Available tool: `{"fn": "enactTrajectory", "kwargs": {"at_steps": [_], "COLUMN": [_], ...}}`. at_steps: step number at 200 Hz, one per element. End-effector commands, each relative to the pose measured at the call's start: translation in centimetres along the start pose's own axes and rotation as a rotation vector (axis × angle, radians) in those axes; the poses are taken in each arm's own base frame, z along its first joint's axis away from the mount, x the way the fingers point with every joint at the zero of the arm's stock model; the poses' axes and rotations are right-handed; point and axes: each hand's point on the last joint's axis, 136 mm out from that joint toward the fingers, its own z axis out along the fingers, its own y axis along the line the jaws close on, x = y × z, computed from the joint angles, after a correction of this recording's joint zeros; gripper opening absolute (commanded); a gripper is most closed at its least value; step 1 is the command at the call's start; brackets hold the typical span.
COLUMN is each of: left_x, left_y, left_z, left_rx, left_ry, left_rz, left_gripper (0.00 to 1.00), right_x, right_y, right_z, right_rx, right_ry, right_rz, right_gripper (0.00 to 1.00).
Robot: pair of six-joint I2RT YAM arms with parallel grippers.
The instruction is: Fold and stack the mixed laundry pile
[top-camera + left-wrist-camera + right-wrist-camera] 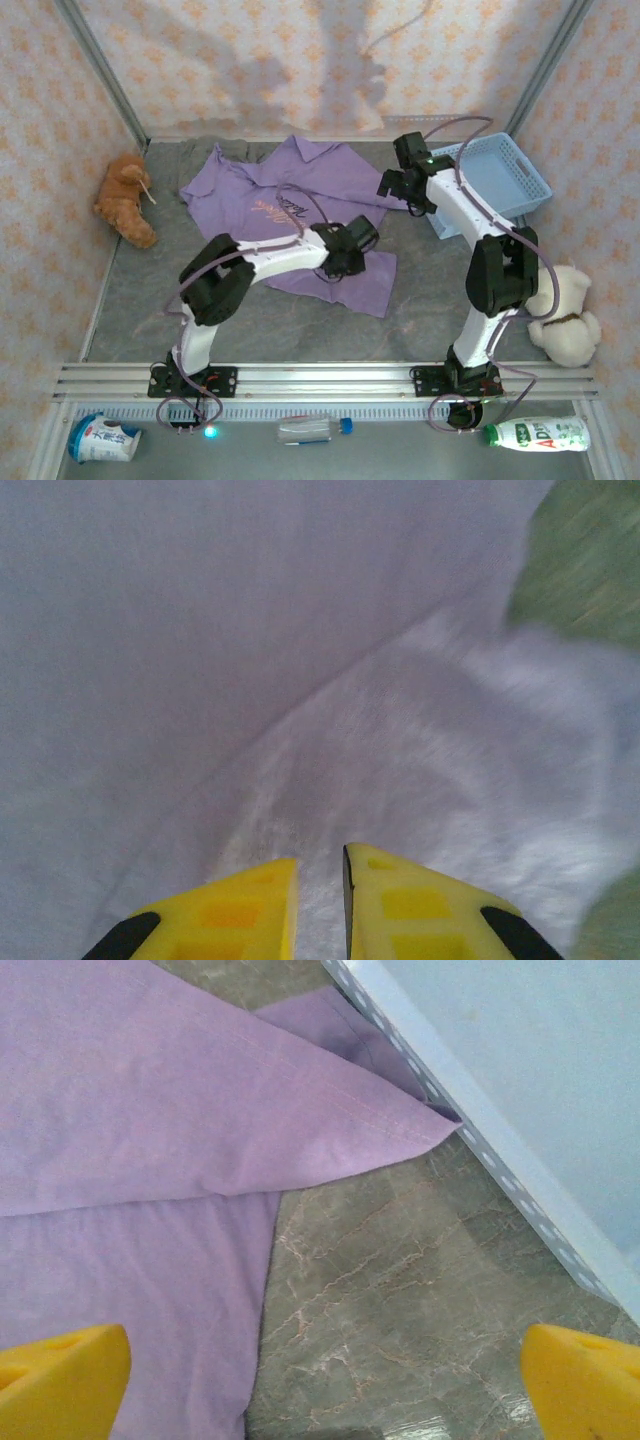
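The lavender-purple shirt lies spread over the middle of the table, chest mark up. A grey-brown piece pokes out from under its far left shoulder. My left gripper is down on the shirt's near right part. In the left wrist view its yellow fingers stand almost together on a raised ridge of the shirt, left gripper part open with no cloth between them. My right gripper hangs open by the right sleeve. Its fingertips are wide apart, right gripper over the sleeve hem and bare table.
A light blue basket stands at the back right, close to the right gripper. An orange plush lies at the left wall and a cream plush at the right. Bottles lie in front of the rail.
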Motion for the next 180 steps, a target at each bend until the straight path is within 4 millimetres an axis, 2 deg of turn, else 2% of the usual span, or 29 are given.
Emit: {"fn": "enactTrajectory", "kwargs": {"at_steps": [1, 14, 27, 43, 52, 76, 93, 111, 123, 137, 143, 153, 180], "left_x": [1.3, 2.6, 3.2, 3.7, 3.4, 4.0, 5.3, 6.1, 6.1, 5.0, 4.3, 2.6, -1.9], "left_y": [4.2, 6.5, 8.4, 11.2, 12.4, 17.6, 22.5, 28.1, 31.0, 33.4, 33.9, 33.2, 28.3], "left_z": [1.0, 1.4, 0.7, -0.9, -2.6, -5.2, -6.9, -8.7, -9.7, -10.9, -11.4, -12.1, -12.8], "left_rx": [-0.173, -0.23, -0.27, -0.328, -0.327, -0.374, -0.443, -0.526, -0.528, -0.532, -0.527, -0.481, -0.261], "left_ry": [-0.014, 0.009, 0.009, 0.004, -0.01, 0.03, 0.088, 0.109, 0.11, 0.084, 0.064, 0.022, -0.068], "left_rz": [-0.088, -0.098, -0.085, -0.06, -0.056, -0.03, -0.018, -0.048, -0.117, -0.203, -0.239, -0.261, -0.325], "left_gripper": [0.17, 0.16, 0.16, 0.17, 0.17, 0.18, 0.18, 0.2, 0.22, 0.27, 0.28, 0.3, 0.35], "right_x": [-1.9, -1.8, -1.3, -0.5, -0.1, 1.4, 2.5, 3.8, 4.8, 6.0, 6.3, 6.7, 7.0], "right_y": [0.4, 0.1, -0.2, -0.2, -0.2, 0.3, 1.8, 3.7, 5.0, 6.4, 6.6, 6.7, 6.9], "right_z": [-2.5, -2.7, -2.8, -2.7, -2.5, -1.1, 0.0, 0.8, 1.5, 2.5, 3.0, 4.0, 6.3], "right_rx": [-0.054, -0.053, -0.064, -0.081, -0.089, -0.118, -0.177, -0.194, -0.192, -0.193, -0.18, -0.154, -0.11], "right_ry": [-0.066, -0.064, -0.062, -0.049, -0.038, 0.02, 0.062, 0.09, 0.115, 0.145, 0.151, 0.171, 0.211], "right_rz": [0.01, 0.013, 0.018, 0.029, 0.034, 0.05, 0.055, 0.008, -0.032, -0.073, -0.086, -0.092, -0.097], "right_gripper": [0.99, 0.99, 0.99, 1.0, 0.98, 0.88, 0.83, 0.82, 0.82, 0.82, 0.82, 0.83, 0.82]}}
